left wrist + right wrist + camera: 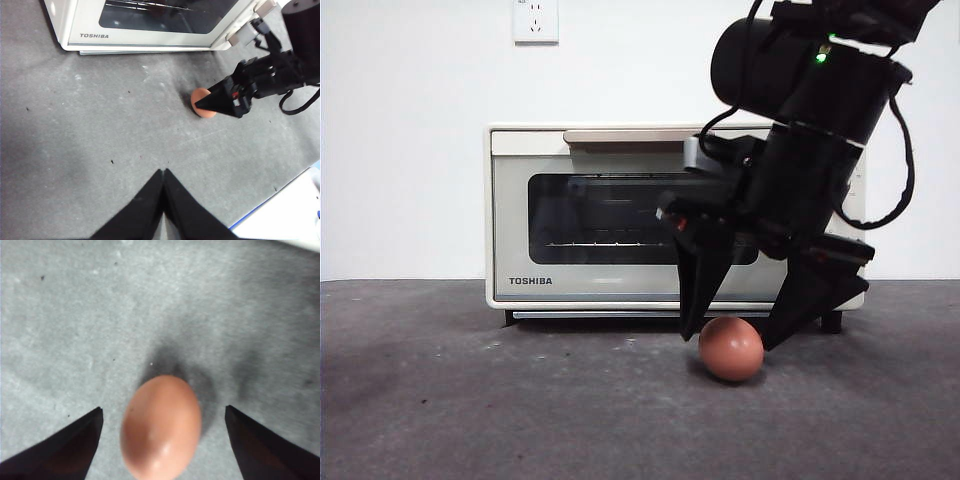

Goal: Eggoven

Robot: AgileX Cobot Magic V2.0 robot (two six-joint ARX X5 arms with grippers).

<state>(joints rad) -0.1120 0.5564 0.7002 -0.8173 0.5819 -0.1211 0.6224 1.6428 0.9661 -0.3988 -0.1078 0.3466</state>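
Note:
A reddish-brown egg (731, 348) lies on the grey table in front of the cream TOSHIBA toaster oven (590, 215), whose door is shut. My right gripper (733, 333) hangs open just above the egg, one jaw on each side and neither touching it. In the right wrist view the egg (161, 427) sits between the two spread jaws of that gripper (162, 412). The left wrist view shows the egg (201, 102) partly behind the right gripper's near jaw, with the oven (150, 25) beyond. My left gripper (163, 172) is shut, away from the egg over bare table.
A white wall socket (535, 20) is on the wall above the oven. A blue-edged white sheet (285, 210) lies at the table's edge in the left wrist view. The grey table top (470, 400) stretches in front of the oven.

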